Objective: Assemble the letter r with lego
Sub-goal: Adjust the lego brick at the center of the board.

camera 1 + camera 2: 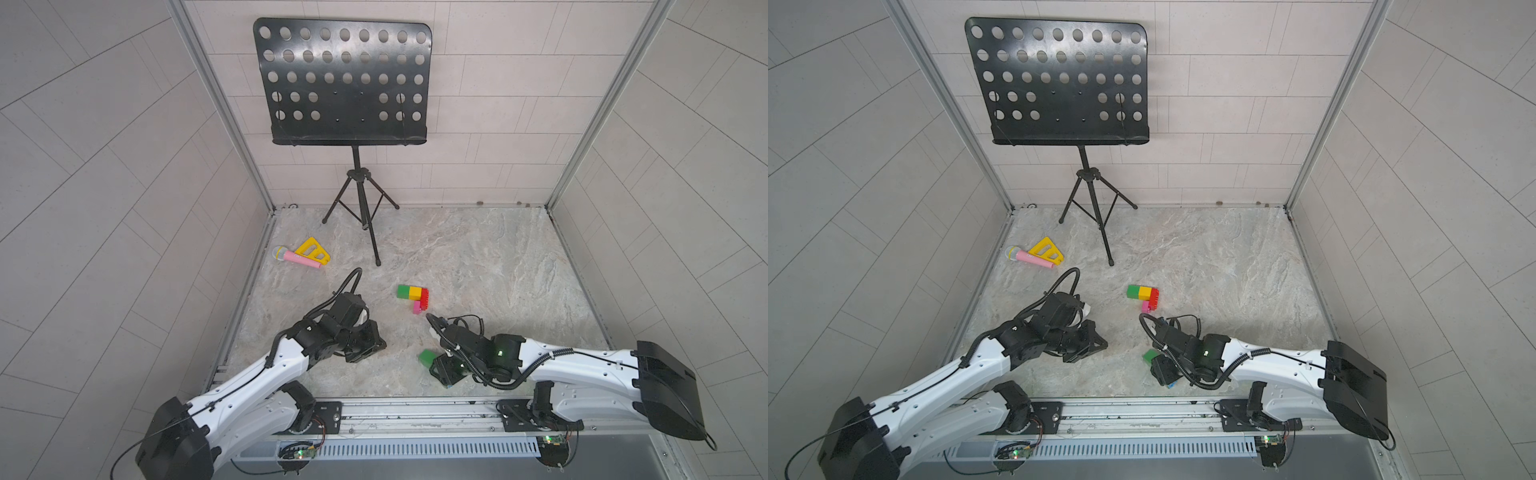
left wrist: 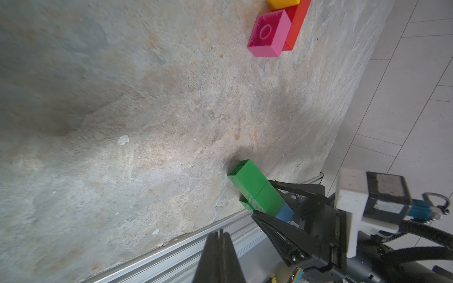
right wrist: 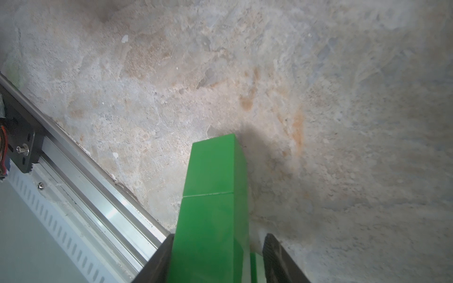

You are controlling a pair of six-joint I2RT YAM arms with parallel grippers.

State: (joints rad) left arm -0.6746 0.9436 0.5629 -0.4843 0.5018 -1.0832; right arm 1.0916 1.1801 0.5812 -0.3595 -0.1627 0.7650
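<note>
Two green lego bricks joined in a stack (image 3: 213, 196) lie near the table's front edge, with a blue brick (image 2: 284, 212) at the stack's right end. My right gripper (image 3: 220, 235) straddles the green stack (image 1: 427, 357); one finger touches it and a narrow gap shows at the other. Farther back lies a joined group: green brick (image 1: 402, 291), yellow brick (image 1: 414, 292), red brick (image 1: 424, 298) and pink brick (image 1: 416, 307). My left gripper (image 2: 220, 232) is shut and empty, low over the table left of the stack (image 1: 379, 345).
A black music stand (image 1: 365, 216) stands on its tripod at the back. A pink toy microphone (image 1: 297, 258) and a yellow triangular toy (image 1: 313, 249) lie at the back left. The metal front rail (image 1: 415, 409) runs just in front of the right gripper.
</note>
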